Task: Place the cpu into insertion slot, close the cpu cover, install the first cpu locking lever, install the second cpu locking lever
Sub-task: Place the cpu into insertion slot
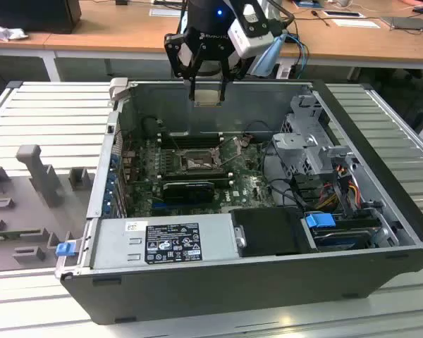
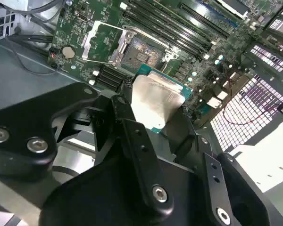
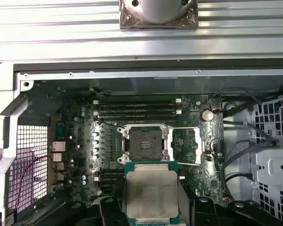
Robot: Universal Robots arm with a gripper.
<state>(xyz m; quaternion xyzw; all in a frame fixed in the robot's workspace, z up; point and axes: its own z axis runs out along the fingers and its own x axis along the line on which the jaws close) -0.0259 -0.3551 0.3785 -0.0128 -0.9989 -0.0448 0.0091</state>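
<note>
Gripped the cpu [image 3: 151,193] flat in the pincer [image 1: 207,93], silvery face up, probably for a square seating. Hung well above the insertion slot [image 3: 145,143], bare below. Saw the cpu cover [image 3: 186,129] standing open beside the slot, clear of the way down.

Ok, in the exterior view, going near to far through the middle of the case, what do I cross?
Power supply → black card → slot → memory slots → case's far wall. The cpu, held in the jaws, hangs above, so I leave it out.
</note>
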